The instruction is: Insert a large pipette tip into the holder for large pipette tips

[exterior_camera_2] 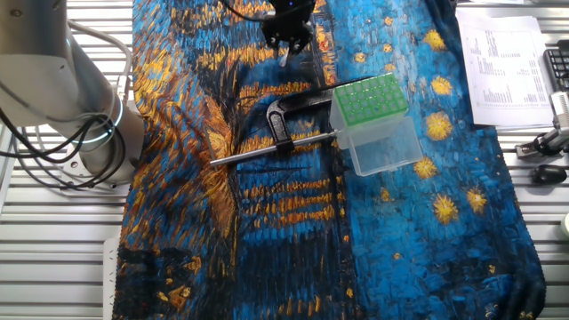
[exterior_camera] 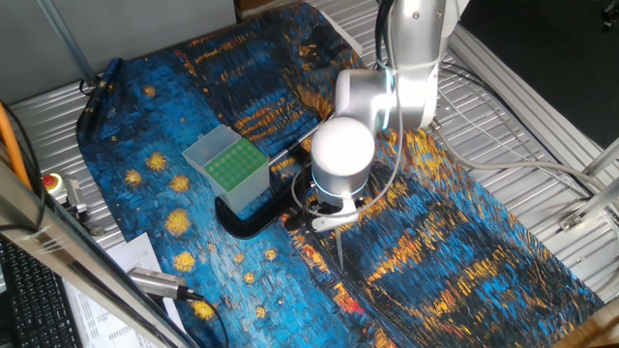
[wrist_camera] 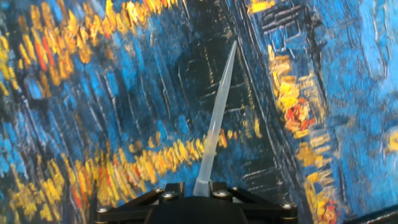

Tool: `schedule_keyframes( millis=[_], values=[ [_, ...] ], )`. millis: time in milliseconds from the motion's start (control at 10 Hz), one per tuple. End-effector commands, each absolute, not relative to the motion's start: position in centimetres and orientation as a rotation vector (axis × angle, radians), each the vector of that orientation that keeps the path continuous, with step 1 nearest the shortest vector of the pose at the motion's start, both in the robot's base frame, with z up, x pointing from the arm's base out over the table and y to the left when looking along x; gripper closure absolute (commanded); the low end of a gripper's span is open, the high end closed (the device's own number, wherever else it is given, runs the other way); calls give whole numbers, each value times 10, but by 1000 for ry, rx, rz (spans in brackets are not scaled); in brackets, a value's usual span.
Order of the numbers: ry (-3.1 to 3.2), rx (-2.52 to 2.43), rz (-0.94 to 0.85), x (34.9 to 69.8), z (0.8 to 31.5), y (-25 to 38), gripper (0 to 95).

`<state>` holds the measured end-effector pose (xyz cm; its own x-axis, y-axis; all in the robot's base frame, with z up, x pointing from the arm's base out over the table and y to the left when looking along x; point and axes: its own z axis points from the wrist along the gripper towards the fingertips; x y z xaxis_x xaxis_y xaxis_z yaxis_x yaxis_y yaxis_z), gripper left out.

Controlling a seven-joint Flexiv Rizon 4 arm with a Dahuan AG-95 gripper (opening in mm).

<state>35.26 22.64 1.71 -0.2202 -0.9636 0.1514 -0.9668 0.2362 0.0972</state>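
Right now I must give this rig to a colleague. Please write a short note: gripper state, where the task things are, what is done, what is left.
Gripper: shut on the large pipette tip, wide end between the fingers, point facing down toward the patterned cloth.
Holder for large pipette tips: stands on the cloth beside the black clamp, apart from the gripper; no tip shows in its green grid.
Done: tip is picked up and held above the cloth.
Left: carry the tip over the holder, line it up with a hole, lower it in, release.
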Motion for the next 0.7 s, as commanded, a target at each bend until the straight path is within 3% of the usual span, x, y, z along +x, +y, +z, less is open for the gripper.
schedule_keyframes(
  millis=[100, 700],
  values=[
    [-2320, 1835, 28, 352, 17, 227, 760],
    [-2339, 1825, 26, 352, 11, 227, 760]
  ],
)
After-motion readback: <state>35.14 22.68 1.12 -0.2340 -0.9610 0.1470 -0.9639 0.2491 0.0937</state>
